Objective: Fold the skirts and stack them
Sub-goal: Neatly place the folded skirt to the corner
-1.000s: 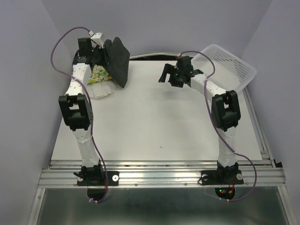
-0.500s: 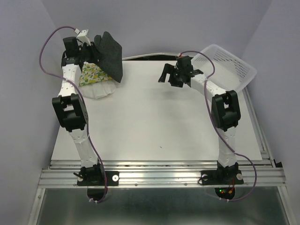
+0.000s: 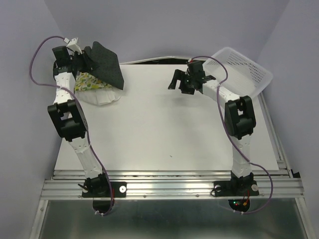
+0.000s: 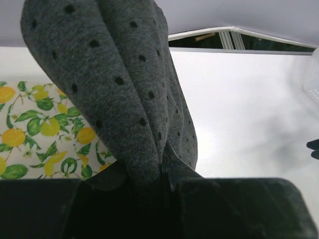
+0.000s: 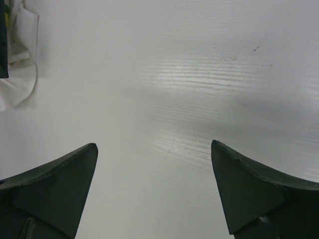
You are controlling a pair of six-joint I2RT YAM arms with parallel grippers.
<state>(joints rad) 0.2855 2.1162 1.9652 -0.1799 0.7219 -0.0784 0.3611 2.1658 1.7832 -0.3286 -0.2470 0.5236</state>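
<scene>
My left gripper [image 3: 82, 59] pinches the black dotted skirt [image 3: 107, 67] by a bunched fold, lifted above the lemon-print skirt [image 3: 88, 82] lying on the white skirt [image 3: 103, 97] (the stack it should top, I judge); my right gripper [image 5: 153, 144] hangs spread wide, empty, clear of the cloth.

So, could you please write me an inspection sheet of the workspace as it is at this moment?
Surface: white table, a few small marks.
Job's things: black skirt bunched and held above the table; lemon-print skirt lies on the white skirt in the far left corner.
Clutter: white mesh basket, tilted, at the far right corner.
Hands: left hand shut on the black skirt; right hand open, holding nothing, above the table.
Cables: a purple cable loops along each arm, clear of the cloth.
Surroundings: lilac walls; metal rail at the near edge.
</scene>
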